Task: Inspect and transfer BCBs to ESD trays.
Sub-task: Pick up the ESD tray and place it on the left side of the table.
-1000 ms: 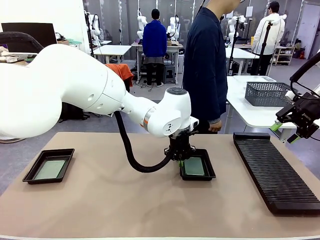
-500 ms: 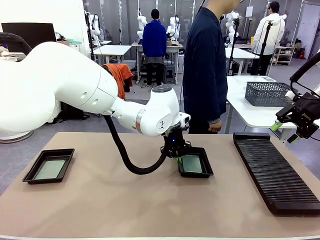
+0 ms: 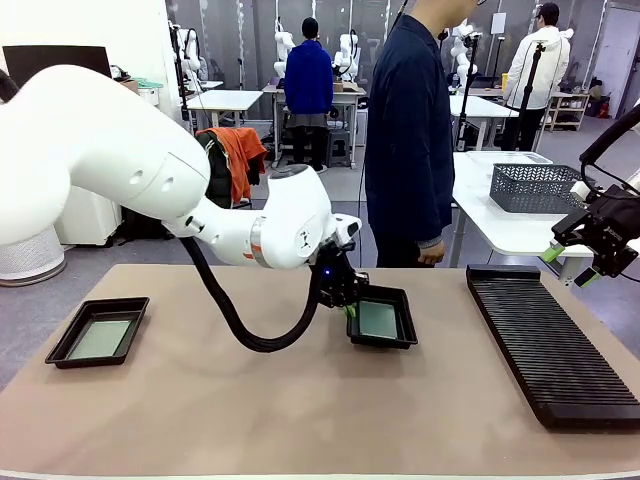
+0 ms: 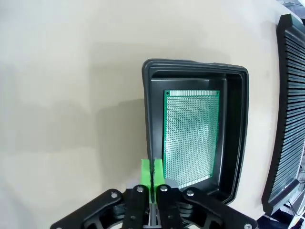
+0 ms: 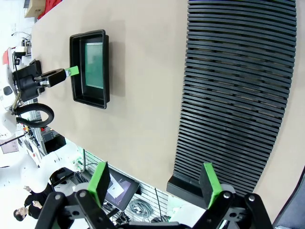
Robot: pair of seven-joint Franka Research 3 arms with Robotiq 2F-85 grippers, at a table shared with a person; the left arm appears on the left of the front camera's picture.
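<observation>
Near the middle of the front frame, my left gripper (image 3: pixel 349 310) is pinched tight on the left rim of an ESD tray (image 3: pixel 401 330), which sits tilted with a BCB (image 3: pixel 378 320) lying inside. Over at lower left, the other ESD tray (image 3: pixel 66 343) holds a second BCB (image 3: pixel 100 339). My right gripper (image 3: pixel 569 266) hangs at the right edge above the ribbed black rack (image 3: pixel 550 345), fingers spread apart, holding nothing.
</observation>
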